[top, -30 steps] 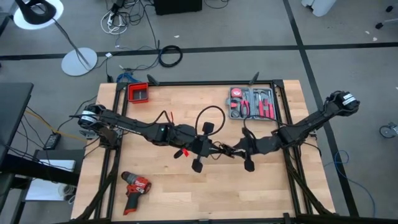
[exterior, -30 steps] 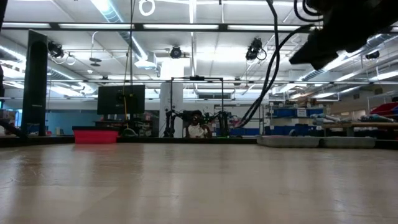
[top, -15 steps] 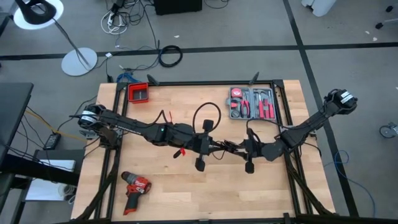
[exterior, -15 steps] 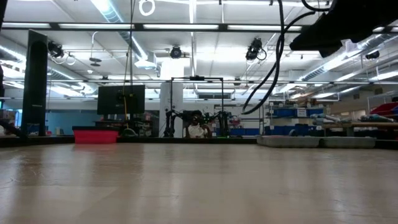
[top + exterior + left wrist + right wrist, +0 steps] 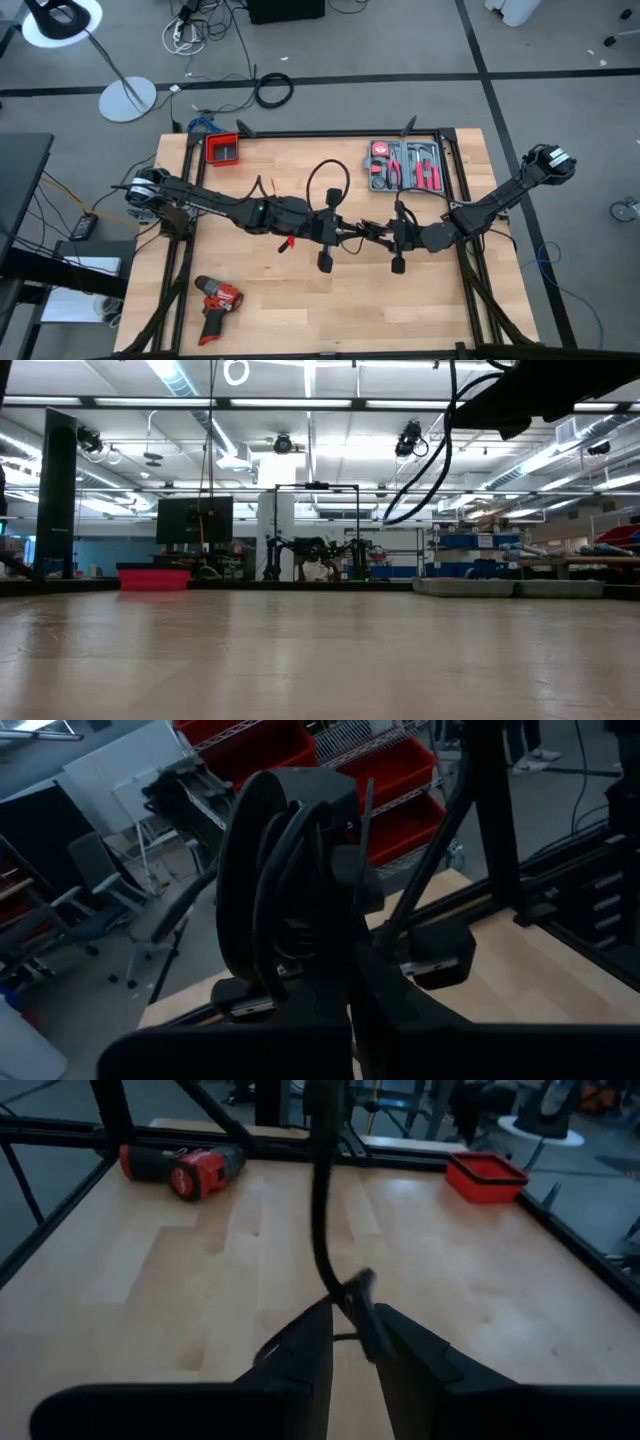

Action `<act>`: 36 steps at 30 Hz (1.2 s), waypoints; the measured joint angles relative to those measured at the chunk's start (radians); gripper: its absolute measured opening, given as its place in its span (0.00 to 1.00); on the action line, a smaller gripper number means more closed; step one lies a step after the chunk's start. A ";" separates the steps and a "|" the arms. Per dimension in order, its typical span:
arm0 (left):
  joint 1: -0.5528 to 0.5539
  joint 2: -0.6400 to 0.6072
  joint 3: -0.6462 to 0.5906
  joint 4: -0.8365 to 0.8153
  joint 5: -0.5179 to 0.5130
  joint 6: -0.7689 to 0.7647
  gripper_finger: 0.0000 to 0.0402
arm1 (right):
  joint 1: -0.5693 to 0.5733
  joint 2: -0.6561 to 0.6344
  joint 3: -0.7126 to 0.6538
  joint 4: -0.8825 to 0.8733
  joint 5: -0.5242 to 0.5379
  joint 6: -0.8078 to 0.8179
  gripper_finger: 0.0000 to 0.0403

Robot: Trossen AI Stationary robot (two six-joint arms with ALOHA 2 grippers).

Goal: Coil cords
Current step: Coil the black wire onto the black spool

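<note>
Since the earlier frame, the right gripper [image 5: 372,232] has risen a little, and the cord [image 5: 327,181] loop looks about the same. Left fingers are fully closed on the cord, anchoring the loop above the surface [image 5: 270,300]. Right fingers [image 5: 400,1342] are narrowly parted, with the cord just between them so a further turn can be formed.

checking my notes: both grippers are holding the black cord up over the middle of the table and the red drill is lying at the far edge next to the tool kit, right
Not quite. Only the left gripper holds the cord over mid-table, and the red drill lies at the near edge on the left arm's side, away from the tool kit. The high view shows it.
</note>
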 joint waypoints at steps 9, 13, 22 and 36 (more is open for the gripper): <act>0.000 0.000 0.000 0.020 -0.025 0.001 0.00 | -0.020 0.001 0.000 0.060 -0.050 -0.140 0.20; 0.000 0.000 0.000 0.030 -0.028 0.000 0.00 | -0.035 0.001 0.000 0.084 -0.081 -0.165 0.21; 0.000 0.000 0.000 0.054 -0.047 0.019 0.00 | -0.068 0.001 0.000 0.103 -0.106 -0.191 0.20; 0.000 0.000 0.000 -0.022 -0.052 -0.018 0.00 | -0.025 -0.015 0.000 -0.064 -0.102 -0.059 0.04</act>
